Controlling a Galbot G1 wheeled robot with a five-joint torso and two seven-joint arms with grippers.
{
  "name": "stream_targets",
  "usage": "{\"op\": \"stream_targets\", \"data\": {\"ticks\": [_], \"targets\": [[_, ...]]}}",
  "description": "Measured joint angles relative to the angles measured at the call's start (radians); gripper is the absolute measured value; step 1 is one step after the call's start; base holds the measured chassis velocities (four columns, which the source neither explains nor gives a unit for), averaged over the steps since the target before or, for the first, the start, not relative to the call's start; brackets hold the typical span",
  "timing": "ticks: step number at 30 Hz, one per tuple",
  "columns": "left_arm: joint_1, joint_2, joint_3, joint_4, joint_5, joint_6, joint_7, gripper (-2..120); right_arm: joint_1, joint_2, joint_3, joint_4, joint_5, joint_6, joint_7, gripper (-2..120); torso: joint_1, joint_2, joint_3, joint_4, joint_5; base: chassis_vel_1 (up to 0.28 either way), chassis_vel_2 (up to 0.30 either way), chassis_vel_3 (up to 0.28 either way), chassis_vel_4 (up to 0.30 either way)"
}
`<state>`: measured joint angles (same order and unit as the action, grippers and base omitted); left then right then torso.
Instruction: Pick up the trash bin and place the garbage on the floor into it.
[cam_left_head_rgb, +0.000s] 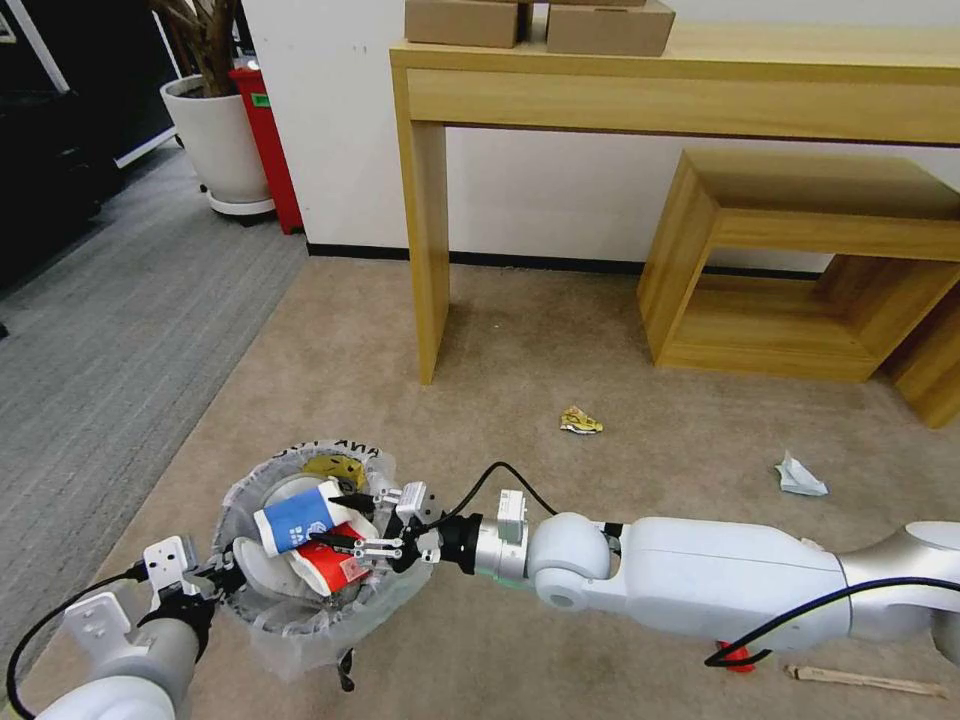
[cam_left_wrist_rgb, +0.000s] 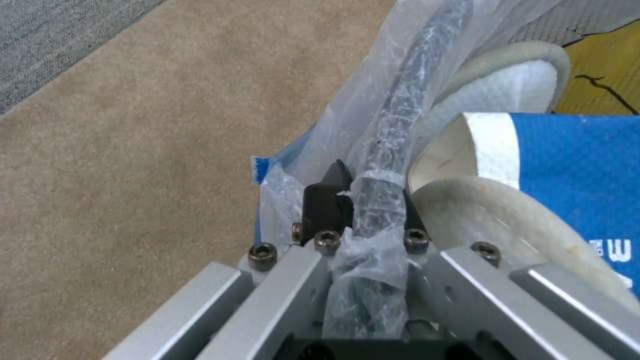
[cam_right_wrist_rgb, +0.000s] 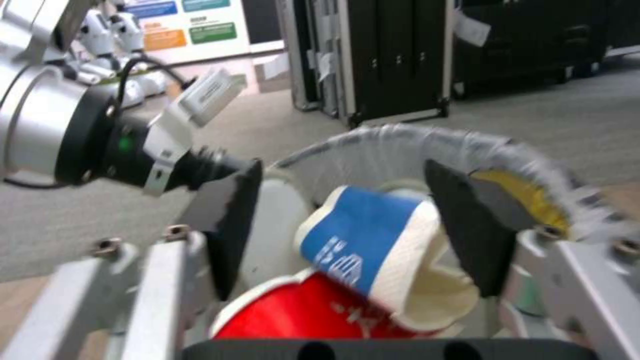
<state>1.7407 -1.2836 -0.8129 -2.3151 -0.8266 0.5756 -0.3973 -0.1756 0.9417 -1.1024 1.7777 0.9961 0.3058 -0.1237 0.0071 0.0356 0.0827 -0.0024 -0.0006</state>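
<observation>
Trash bin: left gripper clamps rim, keeps it level; right gripper fingers wide over blue cup, prob. releasing.

wooden stick in full view below right arm, red scrap mostly hidden
</observation>
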Motion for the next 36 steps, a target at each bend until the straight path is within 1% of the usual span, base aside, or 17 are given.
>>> {"op": "stream_targets", "data": {"ticks": [1,2,4,5,6,7,9,14,17,18,21,22,28,30,33,34,36], "targets": [[-0.001,0.001,0.0,0.002,0.0,0.0,0.0,1,-0.003,0.0,0.006,-0.001,0.001,0.0,0.003,71,0.0,0.0,0.0,0.0,0.0,0.0,0.0,0.0,0.0],[-0.001,0.001,0.0,0.002,0.0,0.0,0.0,1,-0.003,0.0,0.006,-0.001,0.001,0.0,0.003,71,0.0,0.0,0.0,0.0,0.0,0.0,0.0,0.0,0.0],[-0.005,0.004,0.0,0.01,-0.001,0.0,0.0,1,-0.012,-0.002,0.019,-0.005,0.002,0.0,0.008,82,0.0,0.0,0.0,0.0,0.0,0.0,0.0,0.0,0.0],[-0.006,0.005,0.0,0.011,-0.001,0.0,0.0,1,-0.014,-0.002,0.021,-0.005,0.002,0.0,0.008,86,0.0,0.0,0.0,0.0,0.0,0.0,0.0,0.0,0.0],[-0.006,0.005,0.0,0.011,-0.001,0.0,0.0,1,-0.014,-0.002,0.021,-0.005,0.002,0.0,0.008,86,0.0,0.0,0.0,0.0,0.0,0.0,0.0,0.0,0.0],[-0.009,0.005,0.0,0.015,-0.001,0.0,0.0,1,-0.02,-0.002,0.026,-0.006,0.002,0.0,0.01,92,0.0,0.0,0.0,0.0,0.0,0.0,0.0,0.0,0.0],[-0.013,0.006,0.002,0.02,-0.001,0.0,0.0,1,-0.027,-0.003,0.036,-0.005,0.001,0.001,0.013,99,0.0,0.0,0.0,0.0,0.0,0.0,0.0,0.0,0.0],[-0.021,0.01,0.002,0.033,-0.001,0.0,0.0,1,-0.043,-0.012,0.072,0.008,0.001,0.002,0.024,100,0.0,0.0,0.0,0.0,0.0,0.0,0.0,0.0,0.0],[-0.031,0.014,0.003,0.045,-0.002,-0.001,0.0,1,-0.073,-0.031,0.152,0.03,0.011,0.003,0.04,100,0.0,0.0,0.0,-0.0002,-0.0001,0.0,0.0,0.0,0.0],[-0.031,0.014,0.003,0.045,-0.002,-0.001,0.0,1,-0.073,-0.031,0.152,0.03,0.011,0.003,0.04,100,0.0,0.0,0.0,-0.0002,-0.0001,0.0,0.0,0.0,0.0],[-0.038,0.016,0.006,0.056,-0.003,-0.001,0.0,1,-0.103,-0.045,0.245,0.048,0.027,0.001,0.051,100,0.0,0.0,0.0,-0.0001,-0.0001,0.0,0.0,0.0,0.0],[-0.038,0.016,0.006,0.056,-0.003,-0.001,0.0,1,-0.103,-0.045,0.245,0.048,0.027,0.001,0.051,100,0.0,0.0,0.0,-0.0001,-0.0001,0.0,0.0,0.0,0.0],[-0.037,0.017,0.006,0.064,0.001,-0.004,0.003,1,-0.172,-0.055,0.382,0.067,0.045,-0.01,0.086,100,0.0,0.0,0.0,0.0,0.0,0.0,0.0,0.0,0.0],[-0.037,0.017,0.006,0.064,0.002,-0.004,0.003,1,-0.178,-0.056,0.395,0.068,0.046,-0.011,0.09,100,0.0,0.0,0.0,0.0,0.0,0.0,0.0,0.0,0.0],[-0.033,0.015,0.006,0.063,0.007,-0.007,0.008,1,-0.22,-0.061,0.49,0.07,0.053,-0.025,0.131,100,0.0,0.0,0.0,0.0,0.0,0.0,0.0,0.0,0.0],[-0.033,0.015,0.006,0.063,0.007,-0.007,0.008,1,-0.22,-0.061,0.49,0.07,0.053,-0.025,0.131,100,0.0,0.0,0.0,0.0,0.0,0.0,0.0,0.0,0.0],[-0.03,0.013,0.006,0.06,0.011,-0.007,0.01,1,-0.249,-0.068,0.557,0.071,0.057,-0.037,0.159,100,0.0,0.0,0.0,0.0,0.0001,0.0,0.0,0.0,0.0]]}}
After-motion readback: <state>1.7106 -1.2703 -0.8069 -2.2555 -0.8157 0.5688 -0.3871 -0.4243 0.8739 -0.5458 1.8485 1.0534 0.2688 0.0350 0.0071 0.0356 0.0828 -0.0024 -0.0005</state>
